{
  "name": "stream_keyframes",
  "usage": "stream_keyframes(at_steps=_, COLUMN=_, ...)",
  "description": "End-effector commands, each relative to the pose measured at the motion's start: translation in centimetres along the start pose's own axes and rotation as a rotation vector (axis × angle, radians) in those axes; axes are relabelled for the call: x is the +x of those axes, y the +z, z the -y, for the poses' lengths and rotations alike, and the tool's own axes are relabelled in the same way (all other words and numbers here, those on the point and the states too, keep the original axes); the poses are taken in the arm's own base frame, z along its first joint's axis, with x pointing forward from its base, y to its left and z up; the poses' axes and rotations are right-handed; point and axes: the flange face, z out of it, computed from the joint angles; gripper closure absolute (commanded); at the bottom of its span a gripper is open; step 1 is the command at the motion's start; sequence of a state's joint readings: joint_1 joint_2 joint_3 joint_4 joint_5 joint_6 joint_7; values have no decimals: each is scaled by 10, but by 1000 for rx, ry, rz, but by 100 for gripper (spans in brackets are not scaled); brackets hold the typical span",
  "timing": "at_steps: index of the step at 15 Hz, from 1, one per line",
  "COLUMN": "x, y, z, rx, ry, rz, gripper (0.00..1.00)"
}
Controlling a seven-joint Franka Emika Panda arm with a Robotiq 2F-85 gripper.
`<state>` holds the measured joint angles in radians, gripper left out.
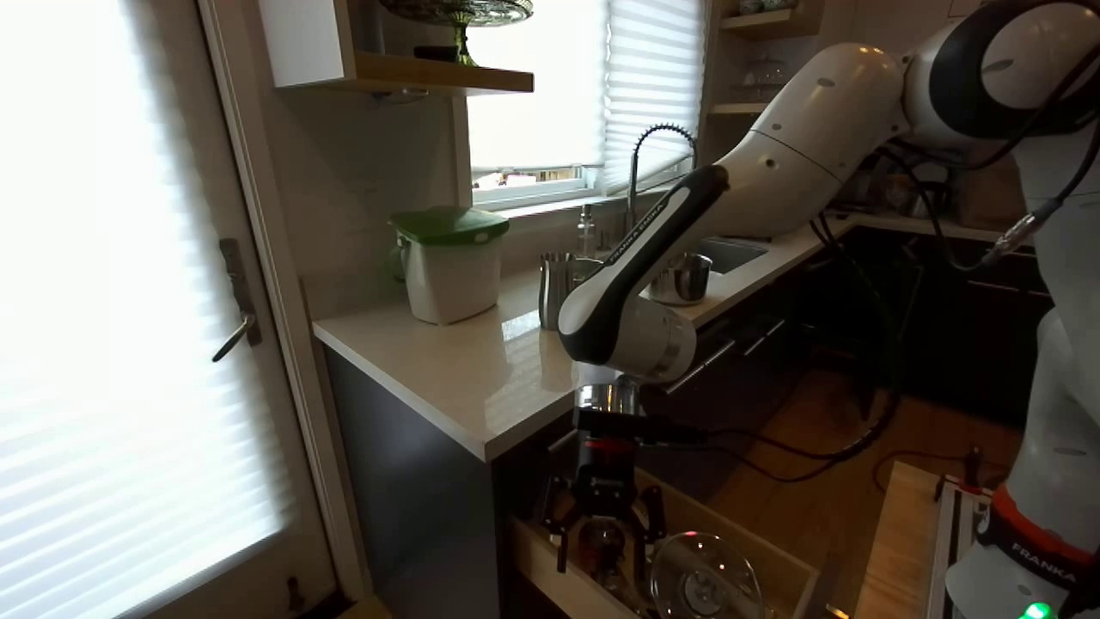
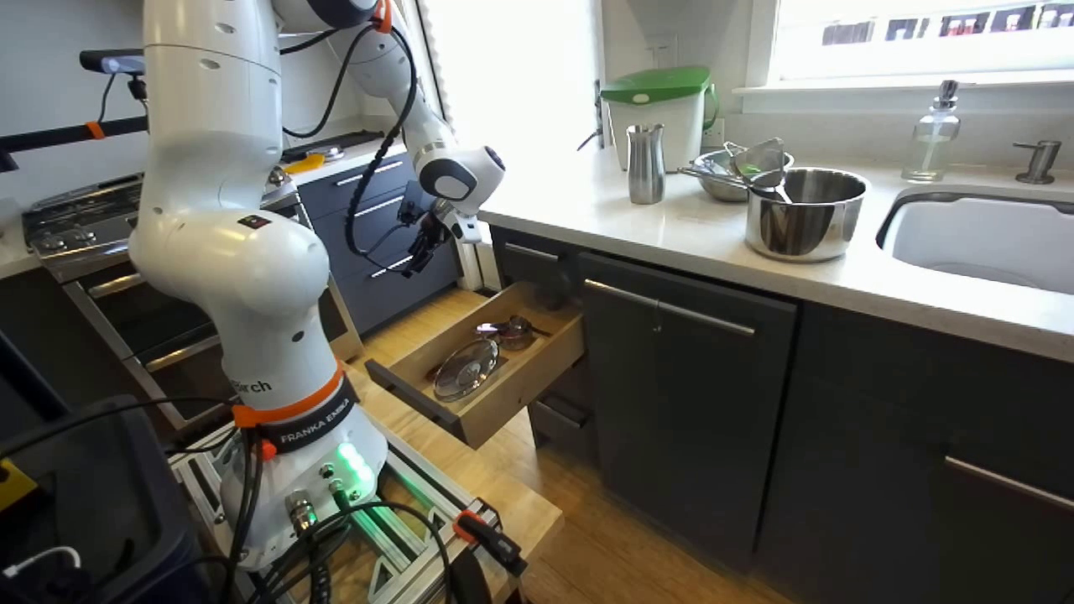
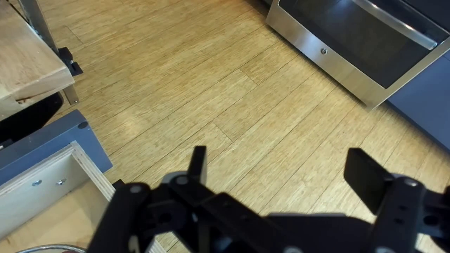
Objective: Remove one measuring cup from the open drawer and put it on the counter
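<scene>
Hand point(image 1: 601, 554), black, 2-fingered: released, fingers well apart, floorboards point(image 3: 253, 140) showing between them in the wrist view. Drawer point(image 3: 49, 177), wooden, pulled out: at 8 o'clock in that view. Measuring cup point(image 2: 517, 334), small, dark, in an exterior view: inside the drawer, at 2 o'clock from the clear glass lid point(image 2: 464, 371). Countertop point(image 2: 696, 231), same view: 1 steel tumbler point(image 2: 646, 165); 1 steel pot point(image 2: 797, 226) at the tumbler's 4 o'clock; 1 green-lidded white container point(image 2: 681, 122) at its 12 o'clock.

Drawer point(image 2: 527, 384) in all views; wrist view downward
</scene>
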<state>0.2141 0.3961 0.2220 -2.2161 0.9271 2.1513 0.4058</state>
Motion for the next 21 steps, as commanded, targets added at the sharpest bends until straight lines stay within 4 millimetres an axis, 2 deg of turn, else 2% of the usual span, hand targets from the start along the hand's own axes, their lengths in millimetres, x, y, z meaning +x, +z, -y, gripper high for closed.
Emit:
stream_keyframes(at_steps=1, x=0, y=0, z=0, rx=0, ry=0, rz=1, gripper=0)
stream_keyframes(at_steps=3, x=0, y=0, z=0, rx=0, ry=0, rz=1, gripper=0)
stream_keyframes(at_steps=6, x=-8, y=-5, z=-7, rx=66, ry=96, rz=-174, gripper=0)
stream_keyframes(at_steps=8, x=-14, y=-7, z=-27, rx=80, ry=146, rz=-276, gripper=0)
stream_keyframes(at_steps=10, x=-21, y=-7, z=-58, rx=53, ry=204, rz=-361, gripper=0)
stream_keyframes(at_steps=12, x=-20, y=-15, z=-85, rx=75, ry=235, rz=-464, gripper=0)
stream_keyframes(at_steps=17, x=1, y=-29, z=-122, rx=44, ry=234, rz=-735, gripper=0)
stream_keyframes(at_steps=21, x=25, y=-39, z=-132, rx=66, ry=183, rz=-947, gripper=0)
